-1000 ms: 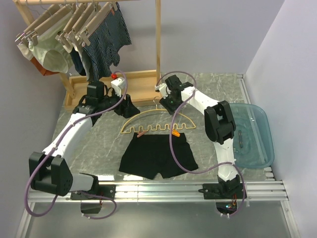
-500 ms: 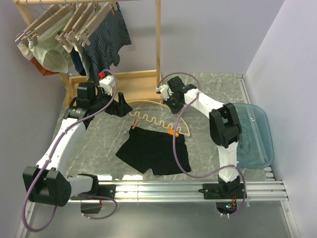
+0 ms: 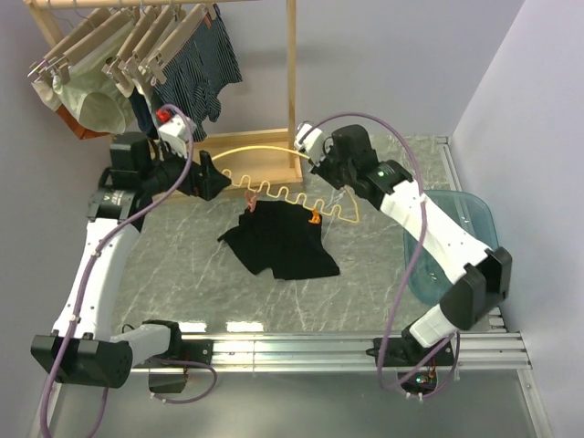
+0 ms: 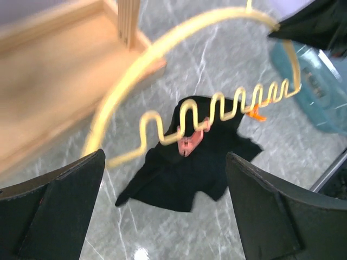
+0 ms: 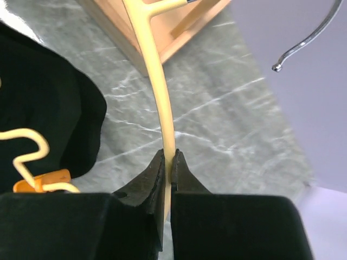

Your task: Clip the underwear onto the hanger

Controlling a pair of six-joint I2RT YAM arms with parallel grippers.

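Underwear (image 3: 278, 242) hangs bunched under the hanger (image 5: 157, 81), mid-table, in front of the rack (image 3: 292, 73) base. Top edge is up at the wavy bar; lower part slumps onto the table (image 3: 173, 265). Pink clip (image 4: 187, 143) sits on the bar toward its left end, over the top edge, and looks bitten onto the fabric. Orange clip (image 4: 255, 114) sits near the bar's right end, at the fabric's corner; can't tell whether it bites.

Right gripper (image 5: 169, 157) is clenched on the hanger's arch, fingers pinching the yellow rod on its right side, down from the metal hook (image 5: 309, 38). Hanger is off the table, carried by that grip alone, tilted, spanning the gap between the two grippers.

Left gripper (image 4: 165, 157) is released, jaws spread wide, holding nothing. It faces the hanger's left end: the arch tip sits just beside the left finger (image 4: 59, 206). Contact there is unclear, since the wrist view is blurred.

Background: striped shorts (image 3: 196, 64) and pale green underwear (image 3: 91, 105) hang from wooden hangers on the rack, far left. Blue tub (image 3: 479, 224) sits at the table's right edge, partly under the right arm.
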